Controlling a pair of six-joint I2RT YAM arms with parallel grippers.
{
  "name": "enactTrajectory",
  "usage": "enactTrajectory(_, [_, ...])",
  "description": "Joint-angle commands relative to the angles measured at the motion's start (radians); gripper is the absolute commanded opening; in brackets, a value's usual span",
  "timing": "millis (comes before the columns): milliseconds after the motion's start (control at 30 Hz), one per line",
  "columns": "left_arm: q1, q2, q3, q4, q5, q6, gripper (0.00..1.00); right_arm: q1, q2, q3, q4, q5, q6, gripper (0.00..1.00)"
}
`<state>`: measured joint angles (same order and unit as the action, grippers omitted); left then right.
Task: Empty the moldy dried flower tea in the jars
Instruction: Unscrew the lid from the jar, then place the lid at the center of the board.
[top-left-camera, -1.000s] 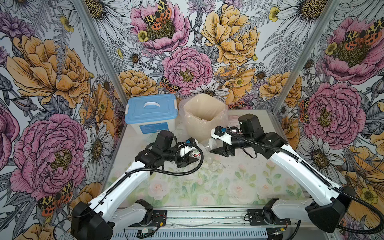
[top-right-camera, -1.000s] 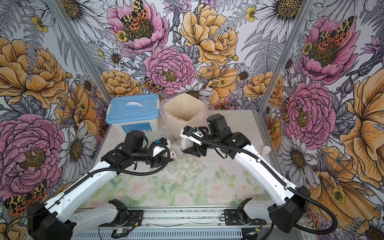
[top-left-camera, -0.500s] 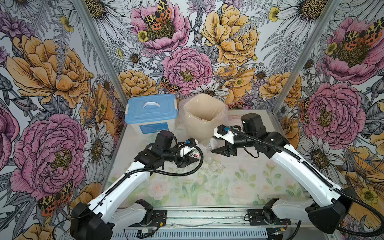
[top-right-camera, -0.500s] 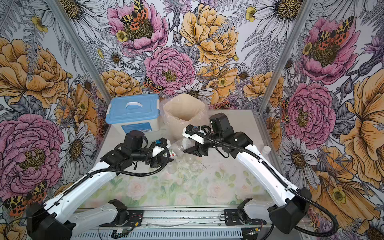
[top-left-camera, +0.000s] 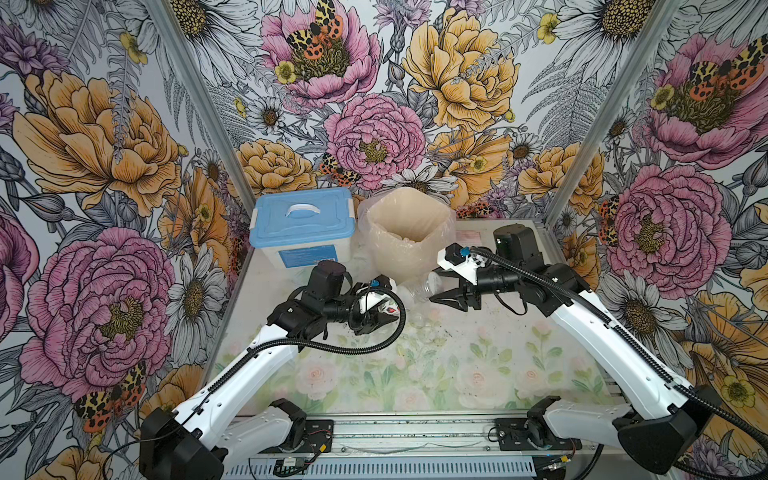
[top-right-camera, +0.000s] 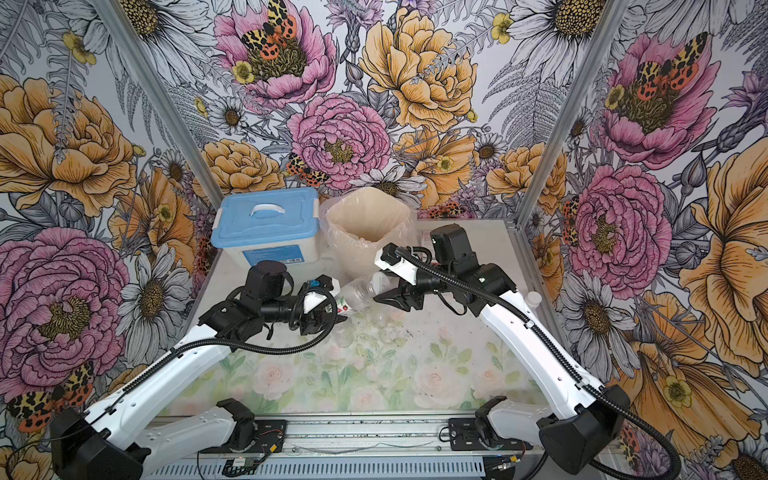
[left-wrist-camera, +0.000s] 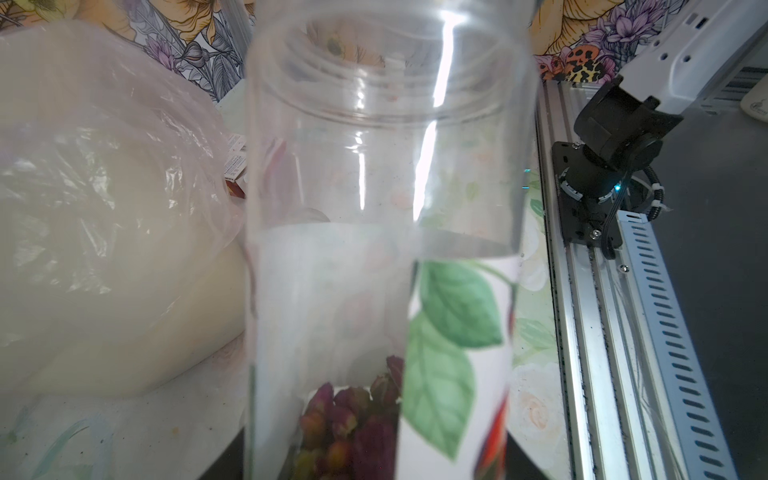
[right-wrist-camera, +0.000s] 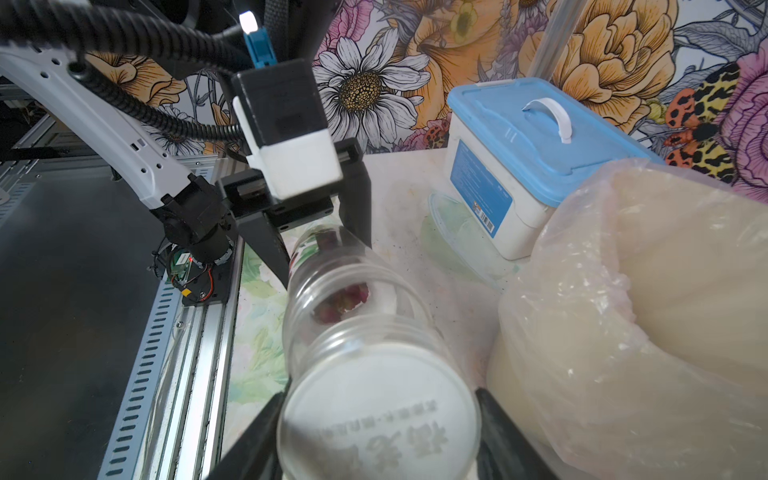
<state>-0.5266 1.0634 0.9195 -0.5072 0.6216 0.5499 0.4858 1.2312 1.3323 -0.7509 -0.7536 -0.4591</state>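
Nearest the rail, the worktop (top-left-camera: 457, 374) shows its pale rose print.

Mid-worktop: the labelled jar (top-right-camera: 345, 306) is held on its side between the two arms and appears to be off the surface. Its base points toward the left arm and its mouth toward the right. The left pincer (right-wrist-camera: 322, 249) is clamped across the base end, one finger on each side of the wall. The right pincer (right-wrist-camera: 380, 392) is clamped across the white lid (top-right-camera: 380, 283) at the mouth end. Whether the lid has parted from the threads cannot be determined.

Contents: the dried flower tea (left-wrist-camera: 345, 415), a small clump of dark red buds, sits at the base end. Most of the jar is empty.

Handling assessment: the jar is judged light and rigid, with a smooth clear wall likely to slip. Glass or plastic cannot be told, so treat it as breakable. The printed label band offers the best purchase, and a hold low on the body leaves the mouth free for tipping. The lid is shallow and is best taken across its diameter. The buds are loose, dry and light. Expect them to tumble out on tilting, with some scatter and perhaps a few clinging to the wall.

Beyond: the lined bin (top-left-camera: 395, 257) stands open just behind the jar. The blue-lidded storage box (top-left-camera: 303, 224) stands closed beside it, on the left arm's side.
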Motion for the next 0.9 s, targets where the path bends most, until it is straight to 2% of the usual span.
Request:
enactTrajectory(0, [0.006, -0.034, 0.014, 0.043, -0.007, 0.004, 0.54, -0.014, -0.042, -0.021, -0.005, 0.048, 0.052, 0.26])
enactTrajectory(333, [0.006, -0.090, -0.027, 0.132, -0.070, -0.026, 0.54, -0.035, -0.068, -0.125, -0.004, 0.273, 0.173, 0.27])
enactTrajectory(567, [0.008, -0.139, -0.071, 0.222, -0.096, -0.060, 0.54, -0.044, -0.064, -0.212, 0.004, 0.371, 0.220, 0.27])
enactTrajectory(867, [0.011, -0.155, -0.079, 0.241, -0.111, -0.064, 0.54, -0.064, -0.041, -0.323, 0.071, 0.524, 0.268, 0.30])
